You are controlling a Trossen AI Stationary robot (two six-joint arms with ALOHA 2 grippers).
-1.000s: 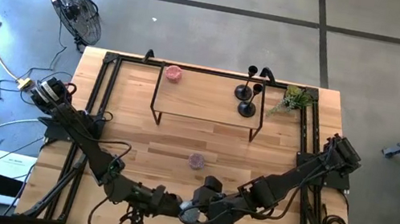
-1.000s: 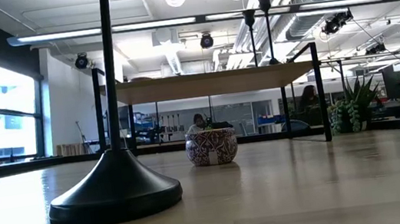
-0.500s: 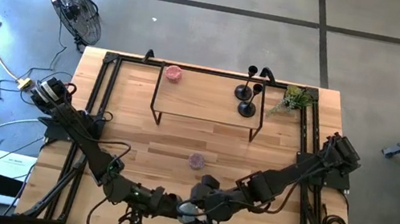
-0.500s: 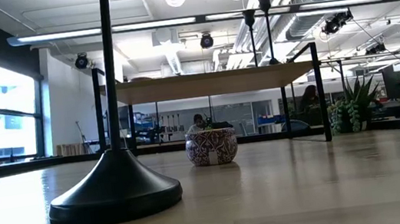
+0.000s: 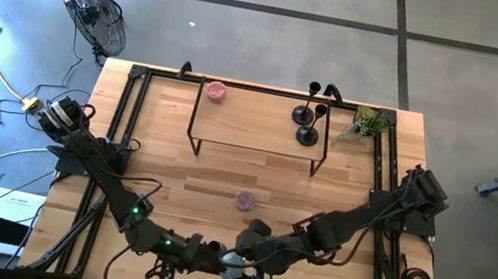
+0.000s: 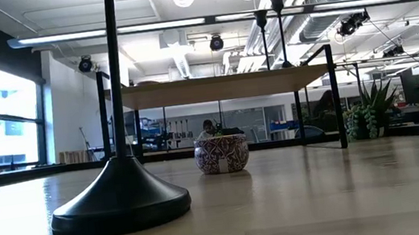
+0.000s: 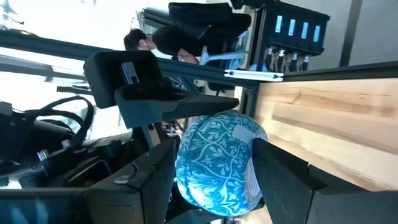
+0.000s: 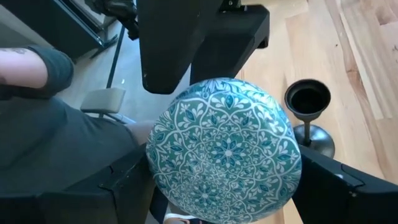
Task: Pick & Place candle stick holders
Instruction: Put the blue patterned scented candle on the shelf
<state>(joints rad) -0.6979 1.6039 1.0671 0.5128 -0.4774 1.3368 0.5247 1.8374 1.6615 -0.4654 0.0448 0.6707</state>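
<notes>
Wooden counter [image 5: 223, 171] on a concrete floor; a fan [image 5: 94, 7] stands beyond it. Two candle stick holders [image 5: 307, 119] stand upright on the raised shelf [image 5: 263, 117]; a third [image 6: 122, 190] stands near the front edge, top cut off. Both end effectors, left [image 7: 214, 180] and right [image 8: 224, 186], clamp one teal patterned ball [image 8: 224, 146], partly hidden.
</notes>
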